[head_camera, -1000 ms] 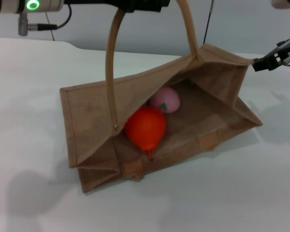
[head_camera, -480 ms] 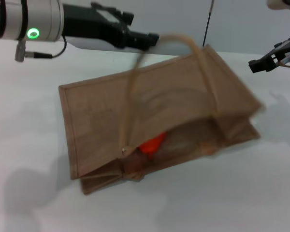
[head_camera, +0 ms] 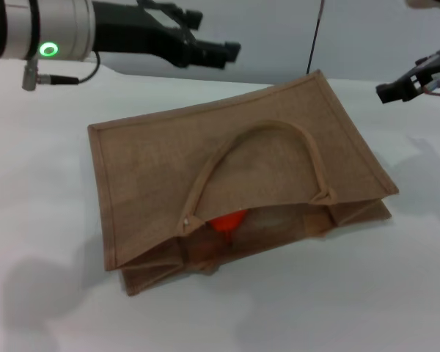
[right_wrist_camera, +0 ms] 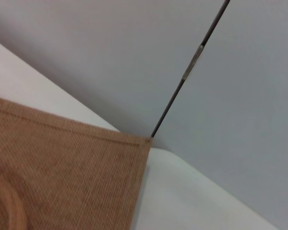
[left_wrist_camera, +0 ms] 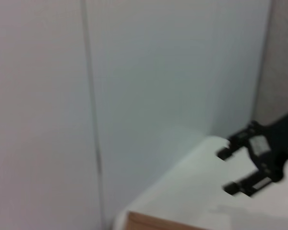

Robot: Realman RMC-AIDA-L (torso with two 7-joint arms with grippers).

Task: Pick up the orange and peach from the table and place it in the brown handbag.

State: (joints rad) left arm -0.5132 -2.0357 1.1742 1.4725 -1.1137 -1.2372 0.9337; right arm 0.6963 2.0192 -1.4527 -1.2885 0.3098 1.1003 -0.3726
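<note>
The brown handbag (head_camera: 205, 158) lies flat on the white table, its looped handle (head_camera: 268, 132) resting on the upper side. Through the narrow mouth at the front, only a sliver of the orange (head_camera: 227, 220) shows inside the bag. The peach is hidden. My left gripper (head_camera: 218, 33) hovers open above the bag's far edge, holding nothing. My right gripper (head_camera: 390, 89) hangs off the bag's far right corner, also empty; the left wrist view shows this right gripper (left_wrist_camera: 226, 171) with its fingers apart. A bag corner (right_wrist_camera: 86, 163) shows in the lower left of the right wrist view.
The white table (head_camera: 44, 183) extends around the bag on all sides. A pale wall with a thin dark rod (right_wrist_camera: 187, 72) stands behind the table's far edge.
The left gripper has let go of the handle, which fell. The bag's upper side collapsed flat over the fruits, hiding the peach and most of the orange.
</note>
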